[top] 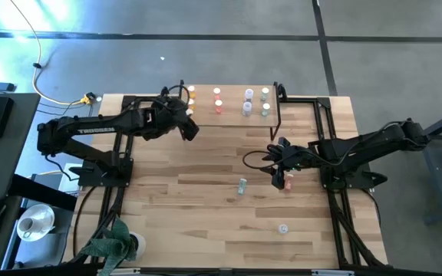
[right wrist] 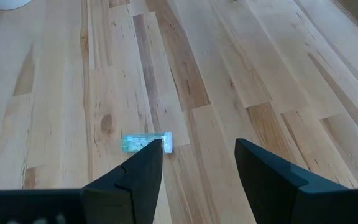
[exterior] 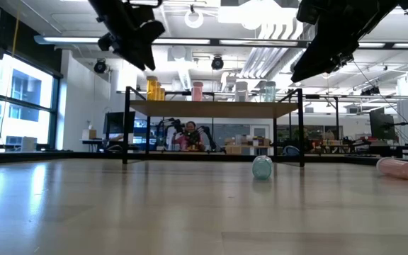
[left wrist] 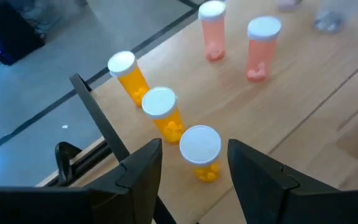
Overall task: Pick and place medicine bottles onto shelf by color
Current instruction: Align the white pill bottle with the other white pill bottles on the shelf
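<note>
A teal bottle (right wrist: pixel 146 142) is seen lying on its side on the tabletop (top: pixel 206 215), just ahead of the open, empty right gripper (right wrist: pixel 197 168). A pink bottle (top: pixel 289 183) lies beside it. The left gripper (left wrist: pixel 194 171), open, hangs over orange bottles (left wrist: pixel 160 109) on the shelf (left wrist: pixel 303 74)

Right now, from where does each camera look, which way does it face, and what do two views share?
High view: overhead, facing down; both arms, shelf.
Low view: table height, facing the shelf; arms overhead.
Left wrist view: above the shelf; open left tool over orange bottles.
Right wrist view: facing the table; open right tool, lying teal bottle.
Shared: that teal bottle.
</note>
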Robot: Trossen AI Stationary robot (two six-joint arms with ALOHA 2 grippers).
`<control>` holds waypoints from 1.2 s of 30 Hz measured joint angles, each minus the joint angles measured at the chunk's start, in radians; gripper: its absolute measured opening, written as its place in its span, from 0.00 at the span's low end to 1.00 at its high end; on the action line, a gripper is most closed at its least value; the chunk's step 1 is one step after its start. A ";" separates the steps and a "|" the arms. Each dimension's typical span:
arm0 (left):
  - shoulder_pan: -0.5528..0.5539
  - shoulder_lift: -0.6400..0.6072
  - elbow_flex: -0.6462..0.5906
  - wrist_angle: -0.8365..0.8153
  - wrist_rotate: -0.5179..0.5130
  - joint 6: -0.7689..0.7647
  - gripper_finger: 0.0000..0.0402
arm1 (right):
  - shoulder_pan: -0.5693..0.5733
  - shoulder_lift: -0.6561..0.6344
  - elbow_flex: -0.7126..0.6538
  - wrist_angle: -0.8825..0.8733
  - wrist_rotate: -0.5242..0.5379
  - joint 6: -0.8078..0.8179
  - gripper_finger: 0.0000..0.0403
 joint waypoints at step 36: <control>-0.478 -0.171 -0.342 0.338 0.061 -0.123 0.43 | 0.359 -0.021 0.000 -0.382 -0.001 0.505 0.48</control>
